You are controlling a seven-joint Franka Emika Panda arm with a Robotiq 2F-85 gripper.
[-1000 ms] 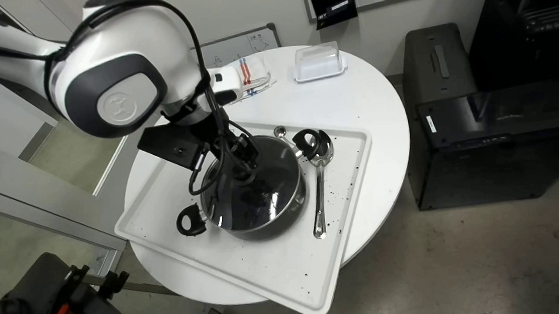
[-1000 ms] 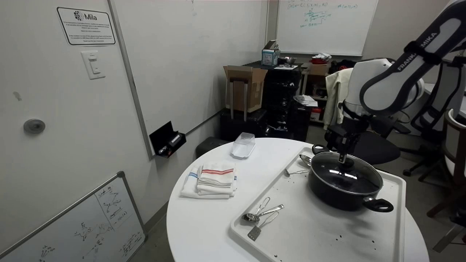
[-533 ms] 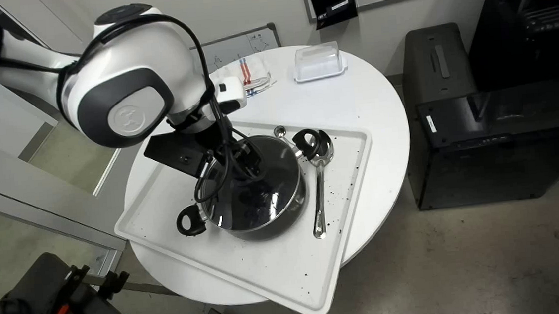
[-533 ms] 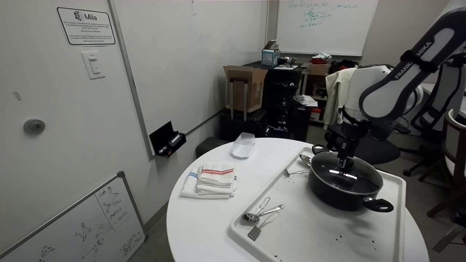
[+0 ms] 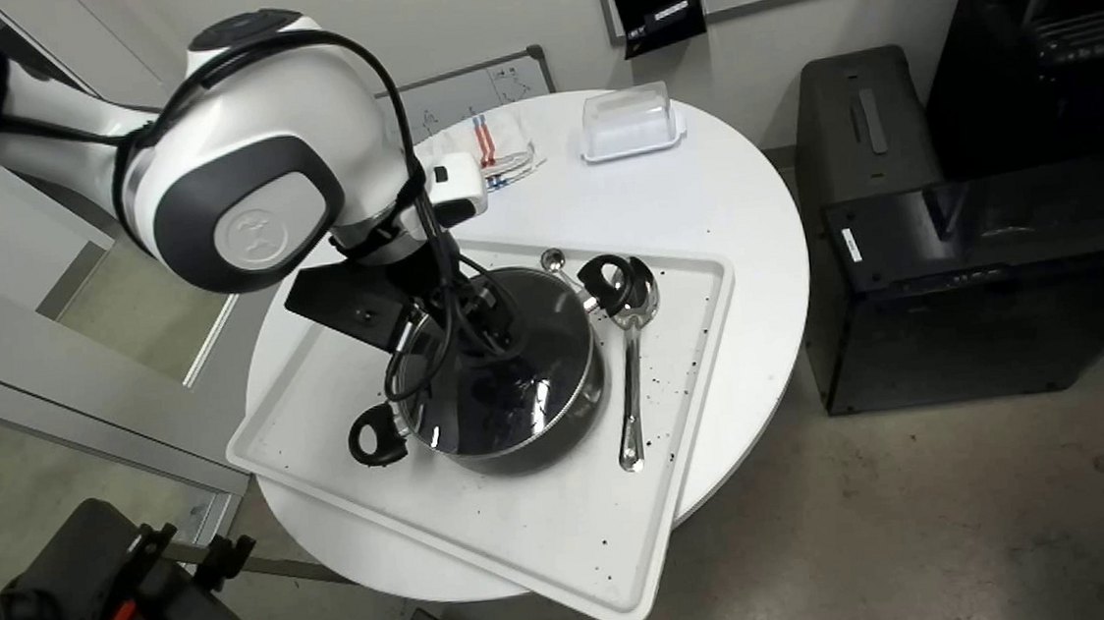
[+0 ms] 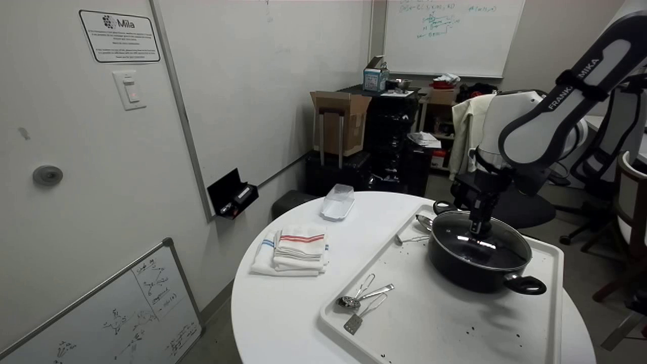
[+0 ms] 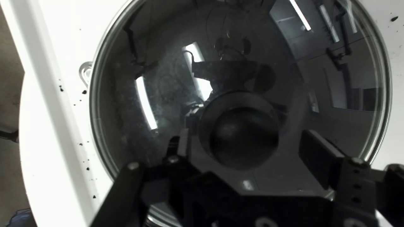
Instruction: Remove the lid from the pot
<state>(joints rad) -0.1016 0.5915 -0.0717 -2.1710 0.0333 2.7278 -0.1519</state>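
Note:
A black pot (image 6: 462,273) stands on a white tray (image 6: 419,318), with a dark glass lid (image 6: 498,250) resting on it. The lid also shows in an exterior view (image 5: 496,408) and fills most of the wrist view (image 7: 164,75). Its round black knob (image 7: 243,138) shows between my gripper's fingers in the wrist view. My gripper (image 7: 247,142) is open, with a visible gap between the knob and the right finger (image 7: 318,157). In an exterior view the gripper (image 6: 479,227) is low over the lid's middle, at the knob. Whether a finger touches the knob I cannot tell.
The pot's side handles (image 5: 377,435) stick out at two sides. A large spoon (image 5: 629,383) lies beside the pot. Several small utensils (image 6: 361,303) lie at a tray corner. Folded towels (image 6: 298,250) and a clear-lidded dish (image 6: 337,202) stand on the round table (image 6: 283,313).
My gripper has come down in an exterior view, lowering to the lid's knob. In the last half second the arm has hardly moved. Pot and lid have not moved.

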